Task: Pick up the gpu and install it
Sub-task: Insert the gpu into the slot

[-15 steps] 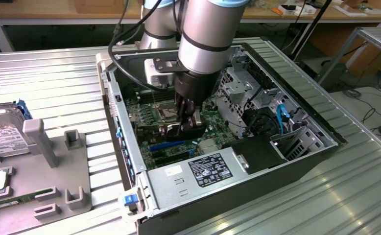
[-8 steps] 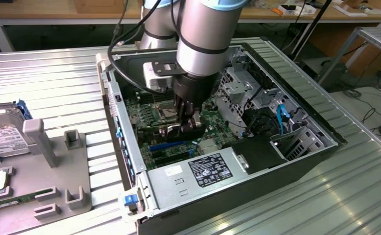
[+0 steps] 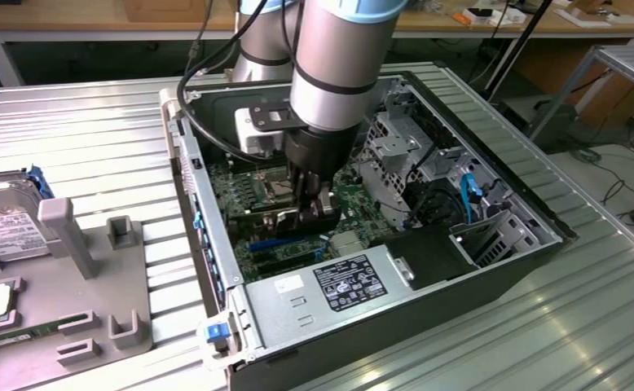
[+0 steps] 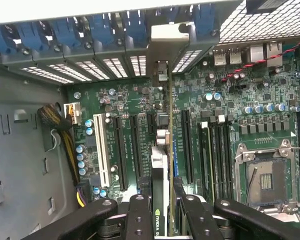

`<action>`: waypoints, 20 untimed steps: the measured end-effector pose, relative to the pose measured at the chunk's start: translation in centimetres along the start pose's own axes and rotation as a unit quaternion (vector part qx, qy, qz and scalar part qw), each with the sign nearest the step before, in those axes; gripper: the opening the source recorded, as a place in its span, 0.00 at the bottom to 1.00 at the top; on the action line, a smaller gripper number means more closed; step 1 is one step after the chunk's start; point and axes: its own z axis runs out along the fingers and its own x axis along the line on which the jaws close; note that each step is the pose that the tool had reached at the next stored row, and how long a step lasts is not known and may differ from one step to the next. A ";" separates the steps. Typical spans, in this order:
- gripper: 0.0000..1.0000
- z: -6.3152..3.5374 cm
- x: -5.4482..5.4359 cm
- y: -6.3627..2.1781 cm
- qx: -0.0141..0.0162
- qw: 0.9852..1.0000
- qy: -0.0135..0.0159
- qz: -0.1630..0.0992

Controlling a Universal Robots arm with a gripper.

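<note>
A ribbed metal table (image 3: 89, 130) runs across the whole exterior view, and an open PC case (image 3: 512, 261) lies on its side on it, taking up the middle and the exterior view's right. The arm (image 3: 339, 57) comes down from the top centre of the frame and reaches straight into the case. A grey fixture (image 3: 121, 285) with slots sits at the lower left, beside the case. Inside the case, a power supply (image 3: 345, 285) with a label lies at the near end, and the green motherboard (image 3: 235, 183) covers the floor behind it.

The gpu (image 3: 275, 221) is inside the case, in the middle of the frame, standing on edge over the motherboard (image 4: 240, 100). In the wrist view the gpu (image 4: 159, 170) shows edge-on, running along the expansion slots, with its silver bracket (image 4: 170, 37) up against the rear slot openings. I cannot tell whether it is fully seated.

The gripper (image 3: 311, 213) is clamped narrowly on the gpu; in the wrist view the gripper (image 4: 160, 187) has one of its black fingers (image 4: 139, 215) on each side of the card.

A hard drive (image 3: 7, 228) rests at the exterior view's left edge. A CPU socket (image 4: 265, 180) lies well apart from the card, and a white slot (image 4: 104, 150) lies on its other side.
</note>
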 end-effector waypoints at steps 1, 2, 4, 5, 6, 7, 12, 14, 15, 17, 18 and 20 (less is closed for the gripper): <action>0.27 0.04 0.0 0.03 0.000 1.000 0.000 -0.005; 0.27 0.06 -0.1 0.06 0.000 1.000 0.000 -0.007; 0.27 0.09 -0.2 0.11 0.000 1.000 -0.002 -0.011; 0.27 0.10 -0.2 0.12 0.000 1.000 -0.004 -0.011; 0.27 0.10 -0.2 0.11 0.000 1.000 -0.005 -0.011; 0.27 0.10 -0.2 0.13 0.000 1.000 -0.005 -0.011; 0.27 0.10 -0.2 0.45 0.000 1.000 -0.005 -0.011; 0.27 0.12 -0.2 0.46 0.000 1.000 -0.005 -0.011; 0.27 0.25 -0.2 0.46 0.000 1.000 -0.005 -0.011; 0.27 0.54 -0.3 0.46 0.000 1.000 -0.005 -0.011; 0.27 0.63 -0.3 0.48 0.000 1.000 -0.005 -0.011; 0.27 0.77 -0.4 0.55 0.000 1.000 -0.005 -0.011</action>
